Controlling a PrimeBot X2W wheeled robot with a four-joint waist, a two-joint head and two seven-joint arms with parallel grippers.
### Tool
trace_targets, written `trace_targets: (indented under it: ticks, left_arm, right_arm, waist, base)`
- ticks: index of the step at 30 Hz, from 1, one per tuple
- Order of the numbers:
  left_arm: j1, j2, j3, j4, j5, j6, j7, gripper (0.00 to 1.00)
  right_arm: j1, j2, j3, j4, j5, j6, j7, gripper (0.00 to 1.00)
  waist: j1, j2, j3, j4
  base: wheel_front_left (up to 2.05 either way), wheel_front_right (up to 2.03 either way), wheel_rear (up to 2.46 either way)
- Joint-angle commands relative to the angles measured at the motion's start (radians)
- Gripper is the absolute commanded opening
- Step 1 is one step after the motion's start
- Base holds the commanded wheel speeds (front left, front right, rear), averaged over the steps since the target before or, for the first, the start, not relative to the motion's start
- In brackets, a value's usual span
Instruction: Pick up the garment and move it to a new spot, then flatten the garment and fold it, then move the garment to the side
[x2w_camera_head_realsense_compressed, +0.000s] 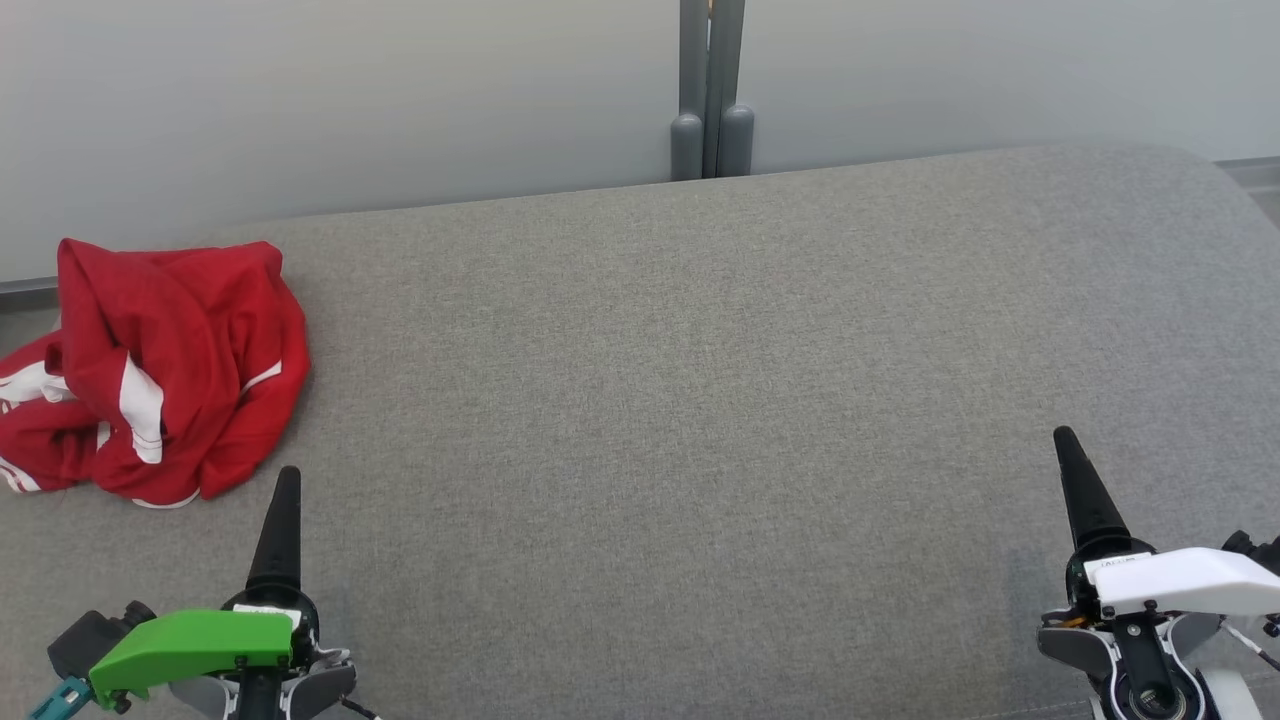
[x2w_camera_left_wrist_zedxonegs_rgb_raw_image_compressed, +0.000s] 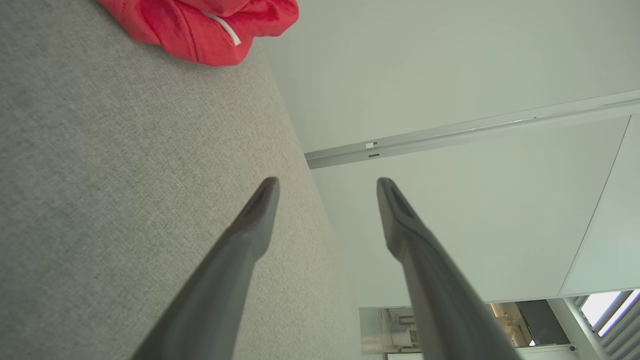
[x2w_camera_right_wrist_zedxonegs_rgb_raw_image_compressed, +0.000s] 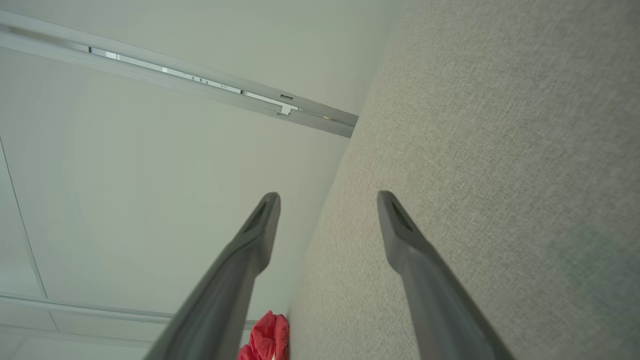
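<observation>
- Lying crumpled at the far left edge of the grey fabric-covered surface (x2w_camera_head_realsense_compressed: 700, 400), the red garment with white stripes (x2w_camera_head_realsense_compressed: 170, 370) likely needs carrying toward the middle, where both arms can flatten it.
- Left gripper (x2w_camera_left_wrist_zedxonegs_rgb_raw_image_compressed: 327, 187) hovers near it, jaws spread and empty, well placed to grab.
- Right gripper (x2w_camera_right_wrist_zedxonegs_rgb_raw_image_compressed: 327, 200), spread and empty too, waits well apart.

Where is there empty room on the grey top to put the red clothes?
The middle and right of the grey top are bare: from the garment across to the right edge, and from the post at the back down to the left gripper and right gripper. Crowded: only the left edge, where the garment lies bunched.
</observation>
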Motion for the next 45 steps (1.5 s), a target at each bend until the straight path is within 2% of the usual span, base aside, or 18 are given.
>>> trace_targets:
  ticks: [1,8,19,27,45]
  left_arm:
    - [-0.022,0.013,-0.004,-0.018,0.046,0.003,-0.01,1.0]
    - [-0.014,0.02,-0.013,-0.027,0.229,0.026,-0.038,1.0]
    - [0.007,0.028,-0.038,-0.031,0.477,0.025,-0.077,1.0]
    - [0.018,0.028,-0.035,-0.019,0.601,0.015,-0.103,1.0]
    - [0.03,0.041,-0.04,0.041,0.798,-0.005,-0.154,1.0]
  right_arm:
    - [-0.007,-0.007,0.002,-0.03,-0.068,0.001,-0.013,1.0]
    - [0.003,-0.012,0.023,-0.06,-0.262,0.001,-0.042,1.0]
    - [0.022,-0.046,0.048,-0.076,-0.486,0.001,-0.083,1.0]
    - [0.025,-0.062,0.045,-0.085,-0.61,0.001,-0.11,1.0]
    - [0.03,-0.072,0.03,-0.072,-0.819,0.001,-0.164,1.0]
  waist:
    - [0.0,0.0,0.0,0.0]
    - [0.0,0.0,0.0,-0.002]
    - [0.0,0.0,-0.002,-0.004]
    - [0.0,0.0,-0.006,-0.006]
    - [0.0,0.0,-0.01,-0.005]
  base:
    - [0.0,0.0,0.0]
    - [0.0,0.0,0.0]
    - [0.0,0.0,0.0]
    - [0.0,0.0,0.0]
    - [0.0,0.0,0.0]
